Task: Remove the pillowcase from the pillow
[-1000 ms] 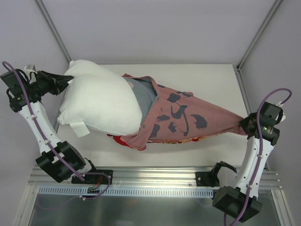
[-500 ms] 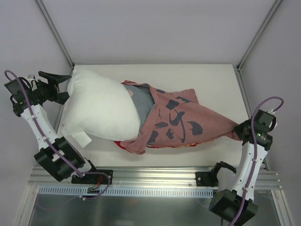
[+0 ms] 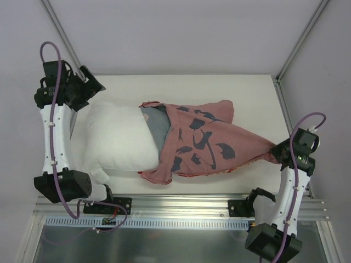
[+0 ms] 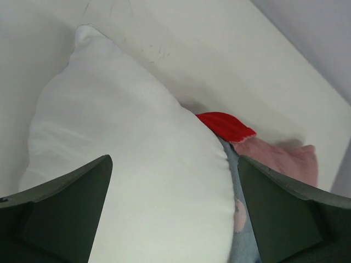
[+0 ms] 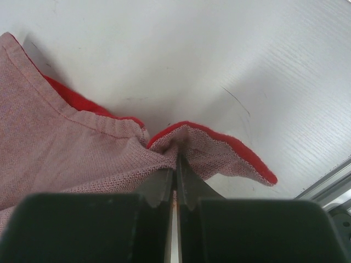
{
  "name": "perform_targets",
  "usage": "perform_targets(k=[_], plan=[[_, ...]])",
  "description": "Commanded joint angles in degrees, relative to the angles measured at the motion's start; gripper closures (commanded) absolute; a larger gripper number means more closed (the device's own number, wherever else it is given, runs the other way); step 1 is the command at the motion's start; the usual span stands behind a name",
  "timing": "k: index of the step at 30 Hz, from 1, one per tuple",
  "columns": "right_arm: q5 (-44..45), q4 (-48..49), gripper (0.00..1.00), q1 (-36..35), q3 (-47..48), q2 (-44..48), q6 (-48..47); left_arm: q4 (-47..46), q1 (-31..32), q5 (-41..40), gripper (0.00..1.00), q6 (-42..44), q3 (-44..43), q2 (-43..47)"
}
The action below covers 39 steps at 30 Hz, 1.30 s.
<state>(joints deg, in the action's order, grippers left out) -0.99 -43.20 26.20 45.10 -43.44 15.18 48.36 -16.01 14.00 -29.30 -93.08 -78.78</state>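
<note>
The white pillow (image 3: 115,138) lies on the table, its right end still inside the pink pillowcase (image 3: 204,141) with dark brush characters. My left gripper (image 3: 89,89) hovers open above the pillow's far left corner and holds nothing. In the left wrist view the pillow (image 4: 126,159) fills the space between the wide-apart fingers (image 4: 66,213), with the pillowcase's red trim (image 4: 225,125) beyond. My right gripper (image 3: 281,150) is shut on the pillowcase's right corner. The right wrist view shows the jaws of that gripper (image 5: 176,164) pinching the pink knit cloth (image 5: 71,148) well above the table.
The white table (image 3: 247,93) is bounded by metal frame posts (image 3: 299,44) at its back corners. A silver rail (image 3: 181,205) carrying both arm bases runs along the near edge. The table's right edge (image 5: 323,183) is close to my right gripper.
My left gripper opened, let go of the pillow's left corner and turned, sinking a little. The pillow settled flat on the table. The right gripper kept its pinch and barely moved.
</note>
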Motion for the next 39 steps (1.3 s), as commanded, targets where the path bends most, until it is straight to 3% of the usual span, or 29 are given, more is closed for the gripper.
perform_targets(k=[1,12,20,21,23,24,25,27,28,31,39], plan=[[1.61,2.24,0.99,-0.18,-0.28,0.99,-0.59,8.93,7.29,-21.19,0.02,4.87,-5.61,-2.60],[-2.70,2.51,0.99,-0.88,-2.39,2.92,-0.68,11.06,17.31,-22.88,0.01,-0.23,-8.70,-14.11],[-2.78,1.89,0.99,-1.15,-3.44,3.45,-1.73,11.06,18.82,-23.40,0.01,-6.82,-4.85,-23.51],[-2.70,1.89,0.98,-1.15,-3.44,3.36,-2.08,10.88,18.82,-23.23,0.01,-8.22,-1.96,-23.78],[-3.05,1.80,0.84,-1.23,-3.35,3.63,-2.52,9.83,19.00,-21.57,0.03,-8.41,1.13,-24.05],[-3.74,1.80,0.72,-1.23,-3.09,3.54,-2.87,7.91,19.26,-20.69,0.10,-7.97,3.84,-23.87],[-4.19,1.72,0.44,-1.32,-2.31,3.19,-2.96,6.93,19.26,-18.50,0.39,-7.27,4.91,-23.44],[-4.63,1.28,0.28,-2.11,-0.81,2.66,-3.05,5.61,19.26,-17.08,0.91,-5.60,5.97,-23.00],[-4.63,0.67,0.20,-2.46,0.24,2.40,-2.88,5.69,19.26,-16.55,1.00,-5.07,5.89,-22.47],[-3.23,0.22,0.14,-5.27,5.24,2.04,-1.91,5.61,19.26,-15.84,1.00,-3.05,5.01,-19.67],[5.82,1.54,0.12,-19.42,15.18,-3.92,0.20,2.19,19.26,-10.41,1.00,0.20,4.92,-7.90]])
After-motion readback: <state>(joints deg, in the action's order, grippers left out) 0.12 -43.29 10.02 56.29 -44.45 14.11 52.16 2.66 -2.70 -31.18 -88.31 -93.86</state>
